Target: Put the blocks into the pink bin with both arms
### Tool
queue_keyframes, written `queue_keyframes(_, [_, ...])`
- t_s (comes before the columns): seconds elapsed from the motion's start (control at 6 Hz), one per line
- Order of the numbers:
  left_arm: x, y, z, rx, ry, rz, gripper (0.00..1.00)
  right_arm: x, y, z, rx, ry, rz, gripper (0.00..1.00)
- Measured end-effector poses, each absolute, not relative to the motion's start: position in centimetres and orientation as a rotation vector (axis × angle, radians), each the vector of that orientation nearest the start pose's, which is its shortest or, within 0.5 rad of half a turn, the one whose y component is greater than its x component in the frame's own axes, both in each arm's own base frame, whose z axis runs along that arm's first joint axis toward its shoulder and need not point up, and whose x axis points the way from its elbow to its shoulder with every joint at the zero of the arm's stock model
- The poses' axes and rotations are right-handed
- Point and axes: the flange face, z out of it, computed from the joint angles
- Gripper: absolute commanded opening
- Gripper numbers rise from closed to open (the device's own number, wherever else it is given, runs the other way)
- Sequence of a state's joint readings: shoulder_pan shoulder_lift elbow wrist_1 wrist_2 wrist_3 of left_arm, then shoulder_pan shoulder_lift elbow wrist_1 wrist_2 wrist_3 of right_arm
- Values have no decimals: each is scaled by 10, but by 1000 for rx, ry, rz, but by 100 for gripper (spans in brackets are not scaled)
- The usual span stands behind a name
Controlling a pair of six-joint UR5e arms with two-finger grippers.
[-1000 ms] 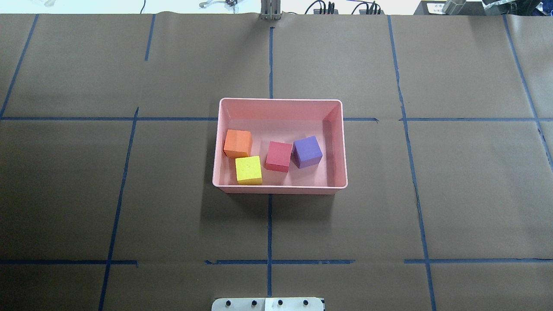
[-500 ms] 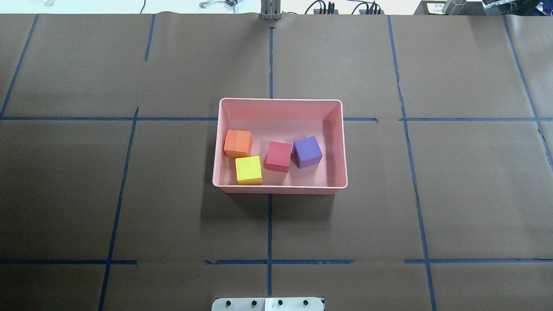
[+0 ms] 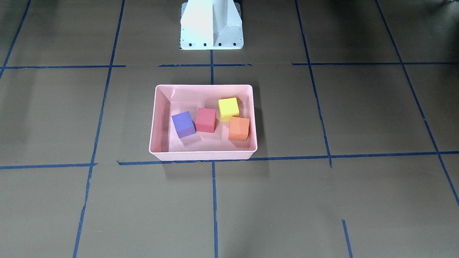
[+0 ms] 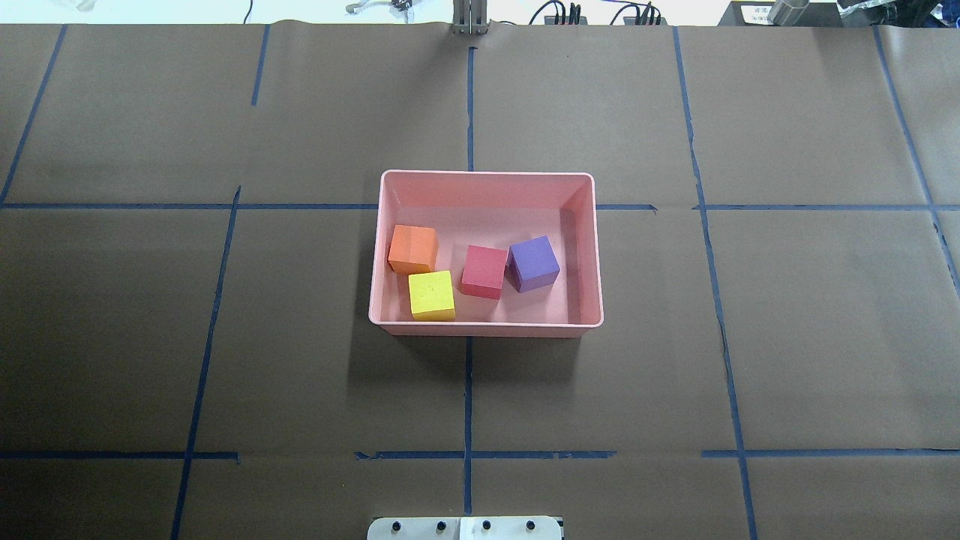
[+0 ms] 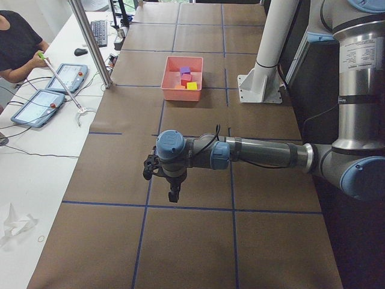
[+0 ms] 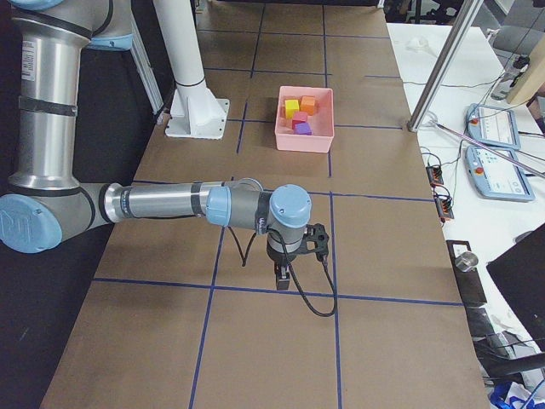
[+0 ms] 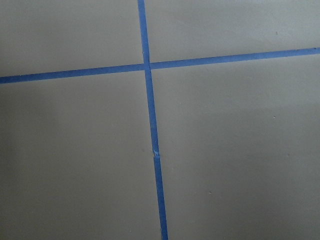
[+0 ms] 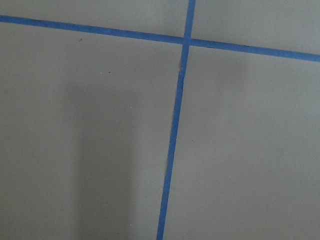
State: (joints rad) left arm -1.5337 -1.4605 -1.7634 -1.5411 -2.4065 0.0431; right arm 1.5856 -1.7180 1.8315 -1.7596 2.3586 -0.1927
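Pink plastic first: find the bin [image 4: 487, 189] at the middle of the bench [image 4: 825, 337], astride the centre tape [image 4: 468, 390], well apart from all four edges. Count four blocks inside it, all flat on its floor: orange [image 4: 413, 249] close to the wall on the left-end side, yellow [image 4: 432, 295] just beside it toward the robot's edge, red [image 4: 484, 271] near the middle, purple [image 4: 535, 263] touching red or very nearly. See none out on the bench. Judge the placing done, with only the retreat left to close out.

To do that well: hold both arms well away from the bin, avoid any sweep over it that could clip the rim or tip a block, and confirm the count from above before stopping.

Note the left arm [image 5: 258, 153] stretched low and level toward the bench's left end, wrist bent down, left gripper [image 5: 173, 197] pointing straight at the bench near a tape crossing. Find the right arm [image 6: 162, 203] mirrored toward the right end, forearm level, right gripper [image 6: 282, 283] hanging tip-down by a tape line. Cannot tell how either pair of jaws stands: caught only in the side views, small and dark. Get nothing more from the wrist views, only bare bench and tape.
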Motion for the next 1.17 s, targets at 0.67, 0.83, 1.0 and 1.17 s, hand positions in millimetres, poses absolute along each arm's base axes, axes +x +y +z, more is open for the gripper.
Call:
queue_keyframes(0.67, [-42,-449,615,51,836,98,100,66,-423,608,27,-807,-148,100])
queue_keyframes(0.83, [-42,-448,613,52,834,99,100,66,-422,609,25,-808,-148,100])
queue_keyframes(1.0, [-42,-448,612,51,833,98,100,65,-424,608,23,-809,-148,100])
queue_keyframes(1.17, [-42,-448,612,49,833,98,100,65,-427,608,25,-809,-149,100])
